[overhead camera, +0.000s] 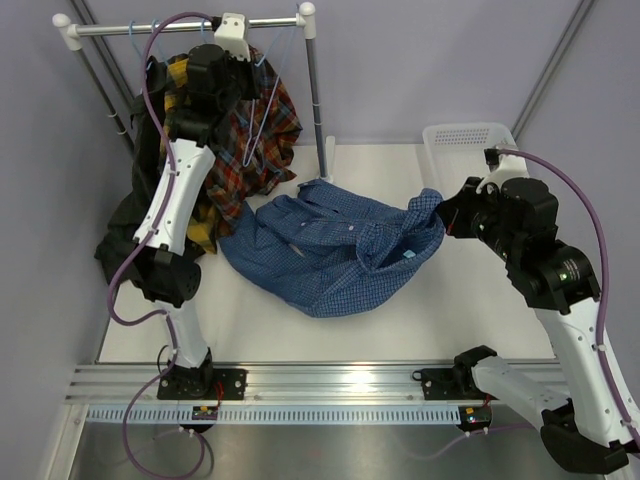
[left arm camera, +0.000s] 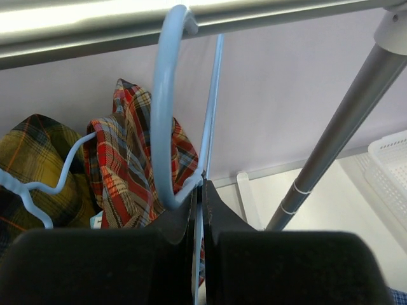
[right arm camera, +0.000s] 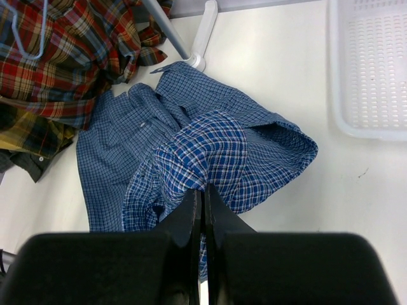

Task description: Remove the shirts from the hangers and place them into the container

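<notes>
The blue small-check shirt (overhead camera: 330,250) lies spread on the table, off any hanger. My right gripper (right arm camera: 203,189) is shut on a bunched fold at its right edge (overhead camera: 425,212). The white perforated container (overhead camera: 465,140) stands just beyond that gripper, and its mesh floor (right arm camera: 375,70) holds nothing. Up at the rail, my left gripper (left arm camera: 202,187) is shut on a bare light-blue hanger (left arm camera: 166,108) whose hook is free, its open tip in front of the bar. The red plaid shirt (overhead camera: 255,150), the yellow plaid shirt (overhead camera: 185,75) and the black shirt (overhead camera: 125,230) hang behind my left arm.
The metal rail (overhead camera: 180,27) runs along the back left with white end caps. Its right upright post (overhead camera: 317,100) stands on a white foot (right arm camera: 205,28) close to the blue shirt's far edge. Another light-blue hanger (left arm camera: 38,187) holds the yellow plaid.
</notes>
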Available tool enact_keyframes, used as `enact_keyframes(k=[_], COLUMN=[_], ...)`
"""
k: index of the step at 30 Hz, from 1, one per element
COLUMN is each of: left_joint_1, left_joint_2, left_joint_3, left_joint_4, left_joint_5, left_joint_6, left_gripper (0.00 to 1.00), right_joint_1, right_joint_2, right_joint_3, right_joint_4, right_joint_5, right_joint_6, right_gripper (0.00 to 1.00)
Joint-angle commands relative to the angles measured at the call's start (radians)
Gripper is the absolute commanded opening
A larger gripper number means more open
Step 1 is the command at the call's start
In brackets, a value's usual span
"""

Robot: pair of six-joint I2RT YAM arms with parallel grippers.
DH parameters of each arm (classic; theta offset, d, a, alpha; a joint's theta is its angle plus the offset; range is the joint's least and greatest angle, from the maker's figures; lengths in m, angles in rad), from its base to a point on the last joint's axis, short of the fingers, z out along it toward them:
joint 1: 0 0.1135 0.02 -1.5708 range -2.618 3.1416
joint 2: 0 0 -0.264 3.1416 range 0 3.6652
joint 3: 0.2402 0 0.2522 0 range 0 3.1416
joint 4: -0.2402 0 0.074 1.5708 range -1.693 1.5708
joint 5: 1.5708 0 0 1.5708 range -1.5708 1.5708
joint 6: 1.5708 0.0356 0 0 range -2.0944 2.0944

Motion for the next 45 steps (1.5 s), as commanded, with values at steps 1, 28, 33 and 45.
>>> enact_keyframes(k=[1,28,33,45], left_joint_1=[0.0,0.003,0.003,0.003], left_joint_2=[0.006,0.115,0.101,-0.178], left_joint_3=[0.036,0.044,0.003,-0.215], left_joint_4=[0.144,0.26,0.254,0.231], left_joint_5=[0.023,0.015,0.027,0.02], left_joint_6=[0.003,-0.046,-0.055,-0.075], left_gripper=[0.0,0.0,0.11,0.74], right_joint_1=[-0.006,-0.006,-0.006,-0.006], right_joint_2=[-0.011,-0.037,-0.05,-0.038], right_joint_3=[-0.018,-0.054,-0.061,0.05], right_joint_4=[0.052,0.032,0.026,0.015], right_joint_5=[-0.037,-0.037,-0.034,-0.037], right_joint_6=[0.009,0.034,0.04,0.005], right_gripper=[0.0,0.0,0.0,0.0])
